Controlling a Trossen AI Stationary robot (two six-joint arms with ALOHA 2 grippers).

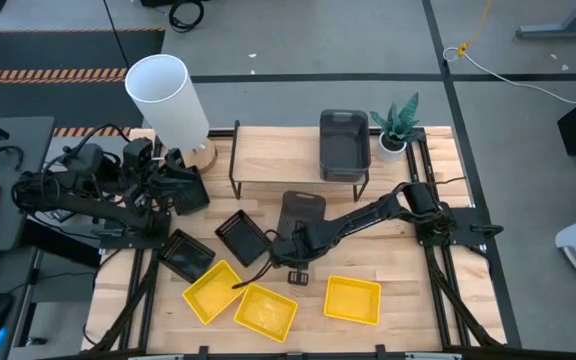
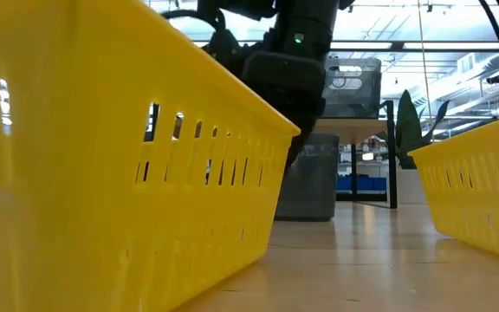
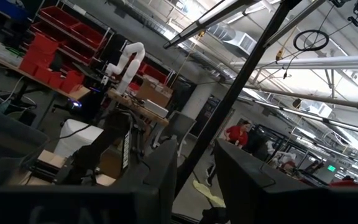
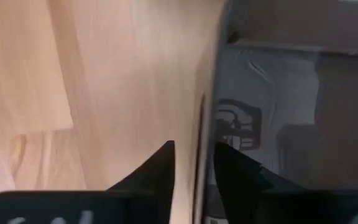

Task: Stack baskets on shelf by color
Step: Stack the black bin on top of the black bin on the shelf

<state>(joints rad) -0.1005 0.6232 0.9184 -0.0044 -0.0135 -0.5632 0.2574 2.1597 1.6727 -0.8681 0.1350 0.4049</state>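
Right gripper (image 1: 290, 243) is reached across to mid-table, at the near end of a dark grey basket (image 1: 301, 212) that lies on the tabletop just in front of the shelf (image 1: 268, 160). In the right wrist view its fingers (image 4: 157, 165) straddle the thin wall of that basket (image 4: 278, 106), one finger outside over the wood and one inside, standing close on either side of the rim; whether they are pressing on it cannot be told. A second dark grey basket (image 1: 344, 143) sits on the shelf top at its right end, beside a small potted plant (image 1: 396, 128). Three black slotted baskets (image 1: 240, 236) lie left of centre. Three yellow baskets (image 1: 352, 300) lie along the near edge. Left gripper (image 3: 194, 168) is parked at the table's left edge, pointed up into the room, jaws apart and holding nothing.
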